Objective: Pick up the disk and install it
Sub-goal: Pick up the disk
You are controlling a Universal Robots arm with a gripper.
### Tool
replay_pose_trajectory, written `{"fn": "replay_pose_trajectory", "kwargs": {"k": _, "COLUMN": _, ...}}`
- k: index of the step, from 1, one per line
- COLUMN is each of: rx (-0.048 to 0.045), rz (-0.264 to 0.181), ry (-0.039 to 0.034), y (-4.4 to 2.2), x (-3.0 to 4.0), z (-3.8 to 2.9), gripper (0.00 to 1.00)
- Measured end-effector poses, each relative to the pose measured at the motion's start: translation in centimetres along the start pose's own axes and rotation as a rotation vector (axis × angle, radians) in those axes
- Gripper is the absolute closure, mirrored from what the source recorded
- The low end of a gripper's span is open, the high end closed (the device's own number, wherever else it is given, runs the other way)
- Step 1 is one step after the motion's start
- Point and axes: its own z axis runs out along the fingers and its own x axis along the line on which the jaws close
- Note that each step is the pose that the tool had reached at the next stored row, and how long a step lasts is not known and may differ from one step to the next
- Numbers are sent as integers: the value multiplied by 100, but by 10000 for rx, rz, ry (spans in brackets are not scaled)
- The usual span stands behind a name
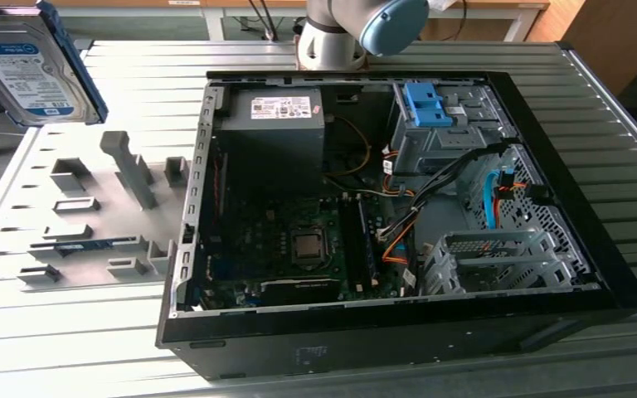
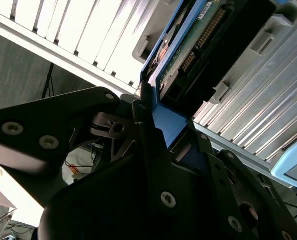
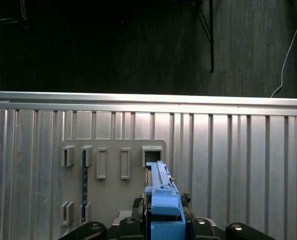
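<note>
The pincer (image 2: 166, 125) is clamped on the disk (image 1: 26, 70) at ten o'clock from the computer case (image 1: 407, 336); that narrow edge hold might let it twist loose.

Bright even light; glare on ribbed metal table (image 3: 228, 150); case interior (image 1: 274, 170) shadowed.

The arm (image 1: 328, 46) is showing a silver-grey cylindrical shell wearing a rounded pale blue cap (image 1: 394, 23) — the gripper (image 2: 153, 107), in the second wrist view, is presenting matte black angular plates (image 2: 43, 125) carrying small silver screw heads (image 2: 168, 200).
</note>
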Motion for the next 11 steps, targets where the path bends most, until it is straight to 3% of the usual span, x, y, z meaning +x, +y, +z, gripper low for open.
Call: {"fn": "replay_pose_trajectory", "kwargs": {"k": 11, "rx": 2, "rz": 0, "ry": -1, "y": 0, "x": -1, "z": -47, "gripper": 63}}
